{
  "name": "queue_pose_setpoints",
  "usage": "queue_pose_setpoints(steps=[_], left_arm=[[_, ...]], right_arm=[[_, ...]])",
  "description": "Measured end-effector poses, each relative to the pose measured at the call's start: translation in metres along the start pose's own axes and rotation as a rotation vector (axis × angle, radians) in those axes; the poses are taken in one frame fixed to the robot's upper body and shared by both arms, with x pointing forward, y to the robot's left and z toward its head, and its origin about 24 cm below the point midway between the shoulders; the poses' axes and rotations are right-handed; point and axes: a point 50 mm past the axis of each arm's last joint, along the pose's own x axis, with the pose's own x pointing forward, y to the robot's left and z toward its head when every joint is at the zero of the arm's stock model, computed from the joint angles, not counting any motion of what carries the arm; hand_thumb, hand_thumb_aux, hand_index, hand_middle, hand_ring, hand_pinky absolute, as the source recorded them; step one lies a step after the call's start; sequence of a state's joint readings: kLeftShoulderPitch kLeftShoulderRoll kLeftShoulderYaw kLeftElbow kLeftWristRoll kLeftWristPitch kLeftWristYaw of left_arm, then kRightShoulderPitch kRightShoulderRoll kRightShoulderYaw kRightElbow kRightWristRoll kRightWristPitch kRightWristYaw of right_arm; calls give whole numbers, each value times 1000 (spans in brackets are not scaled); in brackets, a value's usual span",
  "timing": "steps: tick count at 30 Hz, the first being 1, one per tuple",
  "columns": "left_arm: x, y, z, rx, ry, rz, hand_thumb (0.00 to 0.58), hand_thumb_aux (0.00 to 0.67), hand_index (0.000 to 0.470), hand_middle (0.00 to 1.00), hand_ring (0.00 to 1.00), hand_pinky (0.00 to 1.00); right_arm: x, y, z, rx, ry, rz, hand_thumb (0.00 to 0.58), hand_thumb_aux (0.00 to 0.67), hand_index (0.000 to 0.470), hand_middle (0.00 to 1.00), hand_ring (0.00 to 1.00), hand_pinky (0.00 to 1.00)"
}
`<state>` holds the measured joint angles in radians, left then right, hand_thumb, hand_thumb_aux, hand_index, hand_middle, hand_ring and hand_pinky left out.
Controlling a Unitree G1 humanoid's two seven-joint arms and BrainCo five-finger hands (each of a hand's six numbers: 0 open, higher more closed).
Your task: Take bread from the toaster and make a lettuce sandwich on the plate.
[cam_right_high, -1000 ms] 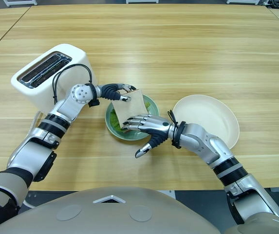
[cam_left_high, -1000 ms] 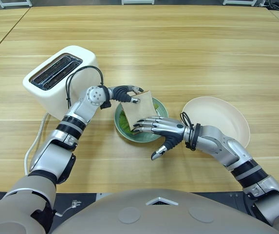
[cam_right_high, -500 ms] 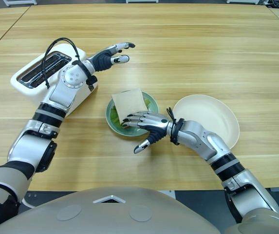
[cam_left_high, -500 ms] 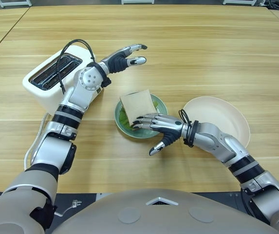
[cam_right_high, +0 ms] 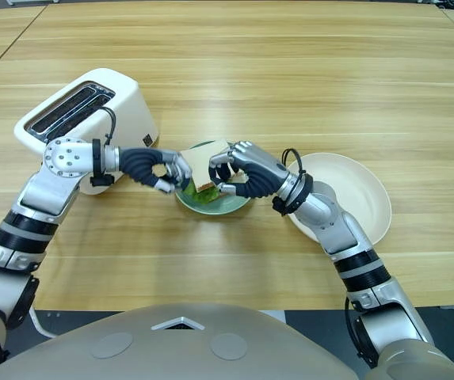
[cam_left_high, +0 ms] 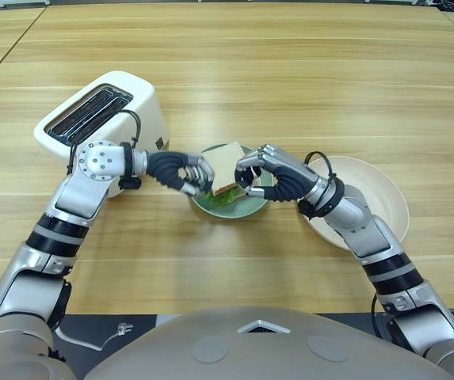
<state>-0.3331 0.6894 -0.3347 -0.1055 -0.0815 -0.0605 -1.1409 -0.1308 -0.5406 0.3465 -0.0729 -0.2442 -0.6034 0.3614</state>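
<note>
The sandwich looked nearly built: a slice of bread (cam_left_high: pixel 227 161) lay on top of lettuce (cam_left_high: pixel 222 197) on the green plate (cam_left_high: pixel 248 207), which sat on the counter (cam_left_high: pixel 306 87) between the toaster (cam_left_high: pixel 127 101) and a white bowl (cam_left_high: pixel 381 194). The left hand (cam_left_high: pixel 188 172) had its fingers curled in, empty, above the bread's left side, and the right hand (cam_left_high: pixel 265 169) was curled likewise above the right side. The stack was thus held by neither hand. What was left, by my reckoning, was drawing the empty hands back. The toaster's slots were dark, and I could not tell whether any bread remained inside.
</note>
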Motion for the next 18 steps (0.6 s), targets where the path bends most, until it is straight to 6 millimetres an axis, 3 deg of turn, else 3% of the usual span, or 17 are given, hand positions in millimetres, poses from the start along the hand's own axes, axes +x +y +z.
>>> queue_pose_setpoints(steps=[3,8,11,18], left_arm=[[12,-19,-1,-20,11,-128,580,670,470,1000,1000,1000],[30,-37,-8,-21,70,-249,580,670,470,1000,1000,1000],[46,-49,-33,-63,196,-298,580,670,470,1000,1000,1000],[56,-21,-51,19,345,-170,580,670,470,1000,1000,1000]], right_arm=[[-14,34,-9,44,68,268,580,670,470,1000,1000,1000],[-34,68,-18,45,173,552,580,670,470,1000,1000,1000],[-28,67,-24,-23,197,542,580,670,470,1000,1000,1000],[-2,61,-49,-247,265,323,580,670,470,1000,1000,1000]])
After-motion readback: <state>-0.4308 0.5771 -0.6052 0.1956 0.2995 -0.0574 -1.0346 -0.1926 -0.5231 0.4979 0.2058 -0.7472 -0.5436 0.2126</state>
